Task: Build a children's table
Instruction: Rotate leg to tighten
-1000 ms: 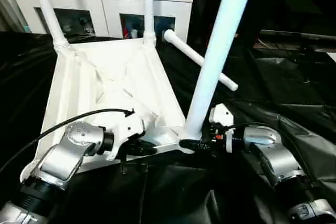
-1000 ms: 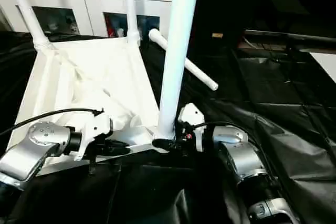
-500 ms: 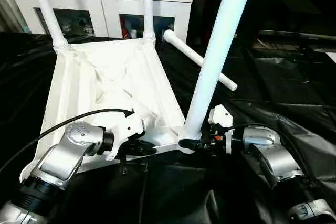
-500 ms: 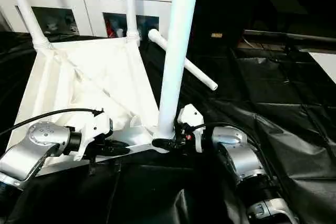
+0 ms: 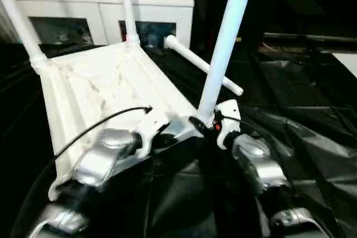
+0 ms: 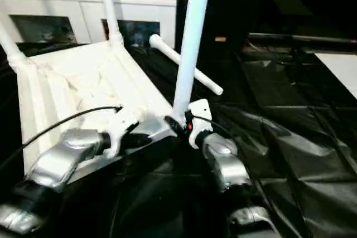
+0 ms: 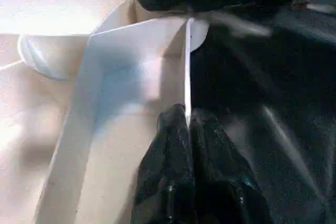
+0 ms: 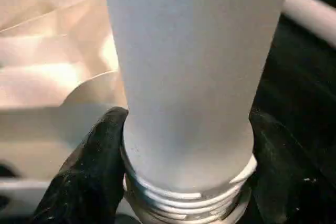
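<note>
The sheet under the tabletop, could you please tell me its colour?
Black and glossy sheet, best in the left eye view.

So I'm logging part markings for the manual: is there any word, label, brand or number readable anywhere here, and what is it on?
None can be read.
White plastic ribbed tabletop: no lettering.
White tapered tube legs, e.g. the one in the right gripper: plain.
White cabinet with glass doors: items on and behind it too blurred to read.
</note>
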You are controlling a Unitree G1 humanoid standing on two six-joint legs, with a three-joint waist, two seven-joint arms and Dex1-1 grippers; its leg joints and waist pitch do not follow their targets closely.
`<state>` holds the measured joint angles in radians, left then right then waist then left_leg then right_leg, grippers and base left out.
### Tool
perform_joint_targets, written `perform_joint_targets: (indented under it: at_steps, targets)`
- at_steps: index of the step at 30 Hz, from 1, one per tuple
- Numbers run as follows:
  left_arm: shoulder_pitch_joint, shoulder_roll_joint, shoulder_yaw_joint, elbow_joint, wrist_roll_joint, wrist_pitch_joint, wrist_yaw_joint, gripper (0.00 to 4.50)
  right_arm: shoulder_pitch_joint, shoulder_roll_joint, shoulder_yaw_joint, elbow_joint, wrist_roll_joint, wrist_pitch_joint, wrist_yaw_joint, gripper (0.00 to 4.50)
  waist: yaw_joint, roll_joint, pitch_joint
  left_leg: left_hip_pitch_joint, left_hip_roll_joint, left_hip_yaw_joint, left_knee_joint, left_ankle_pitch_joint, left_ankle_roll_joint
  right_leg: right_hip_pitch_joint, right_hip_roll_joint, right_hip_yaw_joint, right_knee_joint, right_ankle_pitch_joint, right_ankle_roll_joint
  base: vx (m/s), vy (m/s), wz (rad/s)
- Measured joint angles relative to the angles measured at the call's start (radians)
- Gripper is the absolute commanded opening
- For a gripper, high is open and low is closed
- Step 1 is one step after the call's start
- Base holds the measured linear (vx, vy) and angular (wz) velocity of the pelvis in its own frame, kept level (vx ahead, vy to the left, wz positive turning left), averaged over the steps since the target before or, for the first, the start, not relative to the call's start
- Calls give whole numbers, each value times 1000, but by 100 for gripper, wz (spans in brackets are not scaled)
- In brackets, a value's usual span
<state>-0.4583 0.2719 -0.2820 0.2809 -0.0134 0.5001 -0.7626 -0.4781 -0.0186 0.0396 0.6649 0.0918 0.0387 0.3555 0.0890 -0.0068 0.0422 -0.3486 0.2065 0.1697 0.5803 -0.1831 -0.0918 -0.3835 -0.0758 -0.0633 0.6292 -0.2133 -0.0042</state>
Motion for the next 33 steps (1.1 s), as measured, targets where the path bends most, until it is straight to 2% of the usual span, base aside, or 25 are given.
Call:
perform_joint_targets:
  at_steps: [4, 6, 11, 12, 14, 18, 20, 21, 25, 28, 30, 33]
  targets:
    - [-20, -49, -6, 22, 31, 19, 70, 0, -39, 44, -33, 54, -17, 0, -117, 273, 1, -5, -3, -1, 0, 0, -1, 0, 0, 0, 0, 0, 0, 0, 0, 0, 0, 0]
    - [-20, -48, -7, 19, 31, 28, 70, 0, -40, 46, -34, 55, -19, 6, -120, 273, 1, -10, -6, -1, 0, 0, -1, 0, 0, 1, 0, 0, -1, 0, 0, 0, 0, 0]
    - [-18, -39, -11, 9, 36, 39, 70, 0, -47, 56, -41, 63, -20, 16, -120, 273, -2, -15, -8, -1, 0, 0, -2, 0, 0, 1, 0, 0, -4, 0, 0, 0, 0, 0]
    - [-18, -36, -12, 8, 38, 39, 69, 0, -51, 59, -44, 68, -20, 15, -120, 343, -2, -16, -9, -1, 0, 0, -2, 0, 0, 1, 0, 0, -4, 0, 0, 0, 0, 0]
    - [-17, -30, -12, 6, 39, 39, 69, 0, -54, 76, -58, 74, -6, 12, -117, 345, -3, -17, -9, 0, 0, 0, -4, 0, 0, 1, 0, 0, -5, 0, 0, 0, 0, 0]
    - [-16, -7, -21, -6, 46, 33, 58, 0, -55, 86, -68, 81, 7, 8, -93, 391, -9, -20, -8, 0, 0, 0, -6, 0, 0, -1, 0, -1, -6, 0, 0, 0, 0, 0]
    - [-12, 10, -29, -18, 48, 18, 40, 0, -48, 72, -47, 71, -2, -9, -65, 395, -11, -19, -7, -2, 0, 0, -7, 0, 0, -3, 0, -1, -6, 0, 1, 0, 0, 0]
    - [-8, 18, -30, -23, 48, 4, 28, 0, -39, 58, -30, 61, -12, -19, -48, 413, -12, -19, -6, -3, 0, 0, -7, 0, 0, -4, 0, -1, -6, 0, 1, 0, 0, 0]
    - [6, 43, -31, -56, 42, -2, -5, 0, -19, -8, -11, 13, -8, -15, 76, 413, -9, -19, -5, -7, 0, 0, -7, 0, 0, -7, 0, -1, -6, 3, -3, 0, 0, 0]
    - [34, 99, -35, -92, 22, -49, -67, 0, 17, -108, 49, -57, -12, -24, 247, 413, 0, -19, -5, -14, 0, 0, -7, 0, 0, -12, 1, -1, -6, 0, -2, 0, 0, 0]
    - [58, 150, -35, -120, 6, -97, -124, 0, 20, -157, 89, -80, -27, -68, 329, 413, 0, -19, -5, -20, 1, 0, -5, 1, 1, -19, 1, -1, -6, 0, -2, 0, 0, 0]
    - [99, 205, -29, -162, -28, -127, -215, 0, 51, -207, 125, -117, -22, -92, 451, 413, 9, -19, -5, -22, 1, 1, -5, 2, 7, -19, 1, -2, -7, -2, -5, 0, 0, 0]
